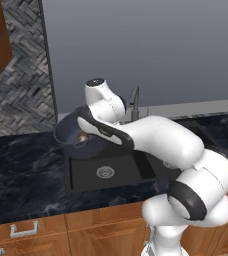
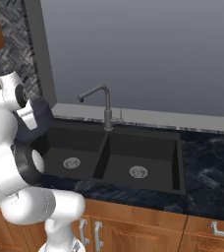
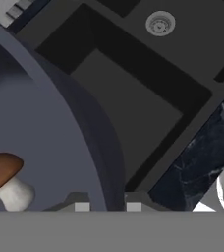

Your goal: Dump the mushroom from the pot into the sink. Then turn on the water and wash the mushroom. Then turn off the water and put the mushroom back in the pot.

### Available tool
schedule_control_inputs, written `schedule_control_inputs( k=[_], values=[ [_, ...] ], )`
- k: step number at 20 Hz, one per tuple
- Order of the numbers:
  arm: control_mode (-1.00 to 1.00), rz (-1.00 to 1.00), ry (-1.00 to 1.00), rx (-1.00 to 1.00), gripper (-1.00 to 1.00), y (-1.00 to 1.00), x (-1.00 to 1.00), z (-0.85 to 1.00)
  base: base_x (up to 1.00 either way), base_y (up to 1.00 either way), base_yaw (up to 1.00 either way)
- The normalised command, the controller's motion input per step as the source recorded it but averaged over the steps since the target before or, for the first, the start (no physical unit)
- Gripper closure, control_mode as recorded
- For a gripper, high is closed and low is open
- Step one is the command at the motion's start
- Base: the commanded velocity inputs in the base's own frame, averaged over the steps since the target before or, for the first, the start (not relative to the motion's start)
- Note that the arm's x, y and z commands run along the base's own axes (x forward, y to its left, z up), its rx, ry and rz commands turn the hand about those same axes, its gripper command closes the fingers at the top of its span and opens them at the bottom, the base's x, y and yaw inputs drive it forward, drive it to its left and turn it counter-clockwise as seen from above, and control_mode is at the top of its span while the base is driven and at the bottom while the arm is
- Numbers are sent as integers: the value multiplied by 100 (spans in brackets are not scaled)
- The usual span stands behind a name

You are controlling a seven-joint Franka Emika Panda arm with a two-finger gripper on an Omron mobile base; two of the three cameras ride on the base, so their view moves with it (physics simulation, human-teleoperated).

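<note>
The gripper [image 3: 105, 206] is clamped on the rim of the pot [image 3: 45, 123], holding it roughly level over the sink [image 1: 86, 180], not yet tilted enough for its contents to slide out. The mushroom [image 3: 3, 179] lies inside the pot, at nine o'clock from the fingertips, not yet dumped.

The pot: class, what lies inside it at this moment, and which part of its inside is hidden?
In the hand view the pot holds one mushroom, brown cap, whitish stem, lying against its inner wall. The rest of the inside runs past the picture's edge, so I cannot tell what else is there.
</note>
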Motion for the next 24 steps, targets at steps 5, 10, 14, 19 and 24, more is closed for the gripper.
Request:
schedule_control_inputs(
  k=[5, 10, 14, 19, 24],
  values=[
    [-100, -5, -7, 0, 100, -30, 0, 56, 0, 0, 0],
    [-100, -1, -12, 0, 100, -24, 4, 31, 0, 0, 0],
    [-100, 0, -8, -1, 100, -21, 20, 6, 0, 0, 0],
    [-100, 0, -3, 0, 100, -24, 33, 0, 0, 0, 0],
    [-100, 0, 0, 0, 100, -14, 61, 0, 0, 0, 0]
  ],
)
